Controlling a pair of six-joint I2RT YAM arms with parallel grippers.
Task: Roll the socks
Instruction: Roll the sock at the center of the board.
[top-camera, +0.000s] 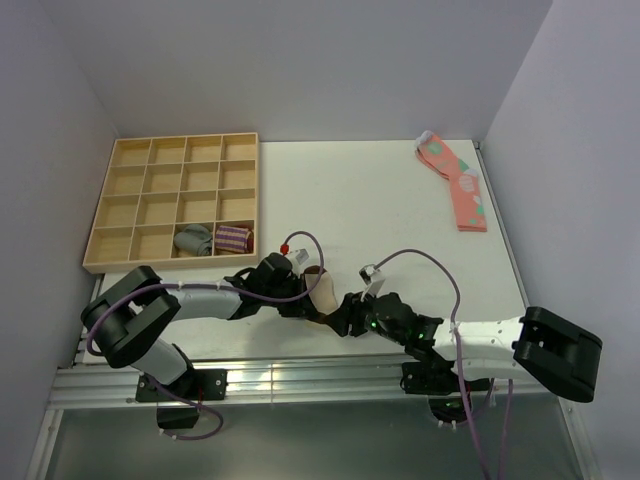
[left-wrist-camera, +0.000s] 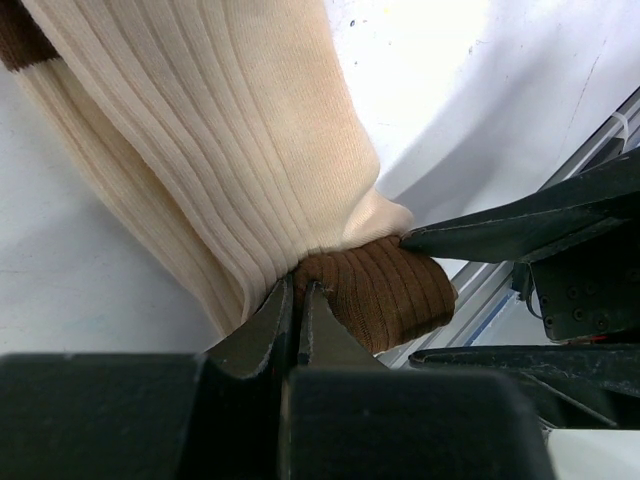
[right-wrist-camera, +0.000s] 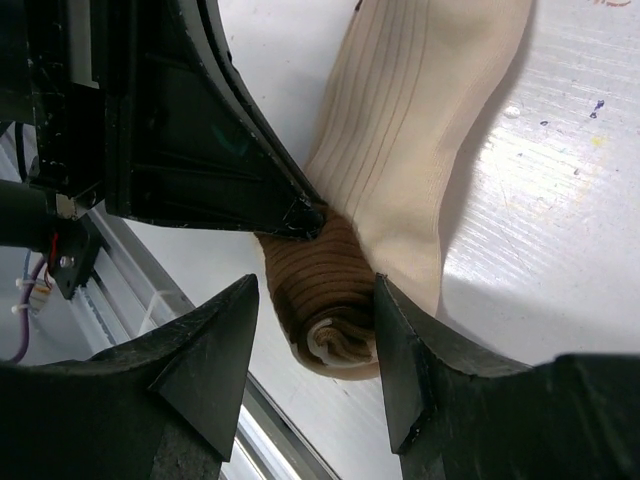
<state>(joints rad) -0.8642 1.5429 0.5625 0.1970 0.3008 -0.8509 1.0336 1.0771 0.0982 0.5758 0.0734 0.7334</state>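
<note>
1. Socks (right-wrist-camera: 400, 120): beige pair lies at near edge of table (top-camera: 380, 200), btwn the two arms. One dark end is curled into a brown roll (right-wrist-camera: 325, 290).
2. Left end effector (left-wrist-camera: 296, 320): fingers pressed nearly together, pinching sock fabric right where cream meets the roll. Prob. anchoring it so the turn doesn't unwind.
3. Right end effector (right-wrist-camera: 315, 350): fingers spread, one each side of the roll, coming at its open end. Looks placed to clamp & turn it, not squeezing yet.
4. Remaining cream length lies flat, pointing away twd table centre, which leaves room to roll fwd.
5. Judgement: early stage, only one small turn made. Next needs right to close w/o left letting go.
</note>
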